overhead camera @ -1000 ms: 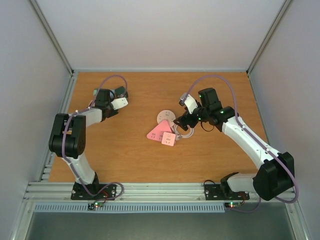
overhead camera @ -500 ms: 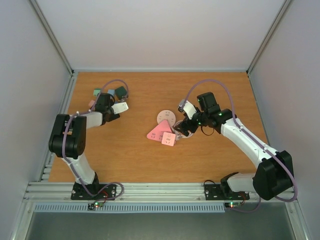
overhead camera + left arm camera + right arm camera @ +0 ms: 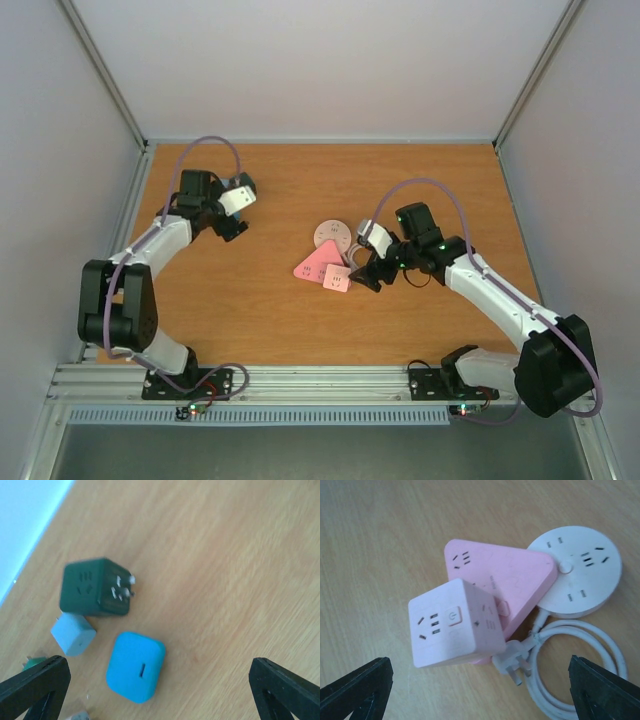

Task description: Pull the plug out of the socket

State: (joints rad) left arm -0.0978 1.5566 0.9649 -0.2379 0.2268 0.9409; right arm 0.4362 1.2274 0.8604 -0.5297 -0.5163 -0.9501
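The left end effector (image 3: 159, 660) hangs open over the wooden surface (image 3: 240, 555), with nothing between its fingers. Under it lie a dark green cube adapter (image 3: 97, 587) on its side with its prongs out, a small light blue cube (image 3: 73, 634) just beside it, and a blue charger (image 3: 136, 666). The right end effector (image 3: 480, 659) is open too, above the pink cube plug (image 3: 455, 622). That plug sits on the pink triangular socket (image 3: 510, 577), which lies against a white round socket (image 3: 575, 570) with a coiled white cord (image 3: 585, 680).

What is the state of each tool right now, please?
Left tool: open, holding nothing.
Right tool: open, holding nothing.
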